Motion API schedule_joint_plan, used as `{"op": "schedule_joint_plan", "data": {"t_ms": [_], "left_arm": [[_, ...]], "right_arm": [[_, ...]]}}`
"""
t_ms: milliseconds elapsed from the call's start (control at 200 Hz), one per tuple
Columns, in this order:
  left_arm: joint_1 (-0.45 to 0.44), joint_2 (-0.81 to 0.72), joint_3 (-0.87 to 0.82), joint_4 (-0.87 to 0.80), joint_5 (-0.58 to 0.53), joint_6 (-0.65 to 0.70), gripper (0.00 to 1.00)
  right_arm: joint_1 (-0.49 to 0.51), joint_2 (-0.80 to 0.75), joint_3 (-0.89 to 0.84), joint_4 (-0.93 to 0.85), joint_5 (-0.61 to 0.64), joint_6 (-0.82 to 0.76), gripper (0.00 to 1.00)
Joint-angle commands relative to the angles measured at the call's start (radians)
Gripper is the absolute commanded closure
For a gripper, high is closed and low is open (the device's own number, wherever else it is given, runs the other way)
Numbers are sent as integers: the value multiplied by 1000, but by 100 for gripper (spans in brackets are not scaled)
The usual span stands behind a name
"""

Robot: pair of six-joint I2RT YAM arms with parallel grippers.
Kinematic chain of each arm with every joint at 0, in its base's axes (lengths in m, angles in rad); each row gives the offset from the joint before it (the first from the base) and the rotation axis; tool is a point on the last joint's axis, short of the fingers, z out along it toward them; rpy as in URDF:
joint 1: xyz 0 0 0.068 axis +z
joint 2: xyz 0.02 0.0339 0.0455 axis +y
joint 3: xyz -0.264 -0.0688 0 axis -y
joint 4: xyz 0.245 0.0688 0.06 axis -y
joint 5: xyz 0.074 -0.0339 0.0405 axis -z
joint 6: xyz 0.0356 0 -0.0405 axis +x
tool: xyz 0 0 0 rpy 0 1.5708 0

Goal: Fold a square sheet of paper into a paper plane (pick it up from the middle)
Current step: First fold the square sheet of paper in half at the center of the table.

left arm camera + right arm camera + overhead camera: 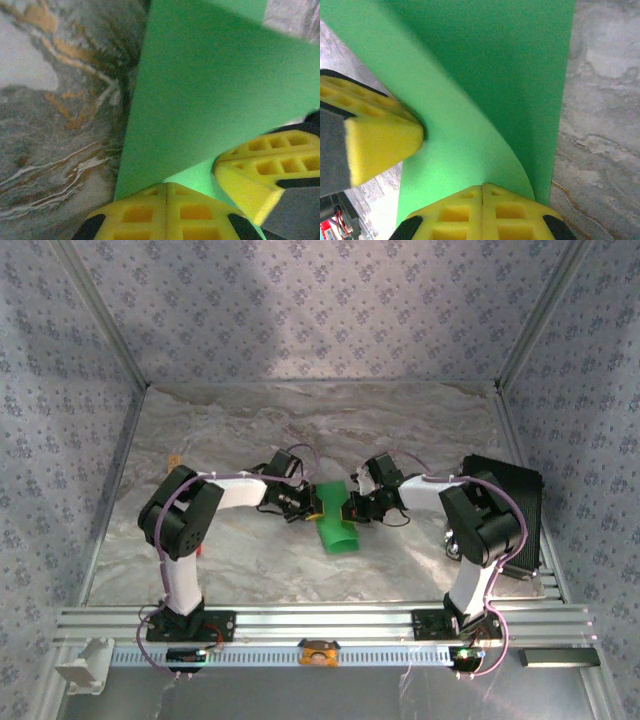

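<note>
Left gripper (300, 508) and right gripper (352, 508) are seen facing each other, jaws pressed together, each pinched on the square sheet of paper (335, 525). The marbled table (250, 570) is spread beneath. The green sheet is held curled at mid-table between them. Yellow fingertips (140, 215) are closed at its edge.

Matt smooth paper (200, 90), marble-look tbl (60, 125)
</note>
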Motion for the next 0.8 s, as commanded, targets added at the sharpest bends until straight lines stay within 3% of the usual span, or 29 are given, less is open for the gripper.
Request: {"op": "schedule_joint_plan", "data": {"t_ms": [0,165,470,794], "left_arm": [[14,-23,71,-39,0,25,100],[31,45,82,-3,41,16,100],[57,108,29,25,18,21,100],[63,56,104,-4,50,47,100]], "right_arm": [[1,34,-36,-78,87,5,100],[2,34,-38,-77,87,5,100],[2,30,-44,-76,90,6,100],[-3,23,-47,-78,89,3,100]]}}
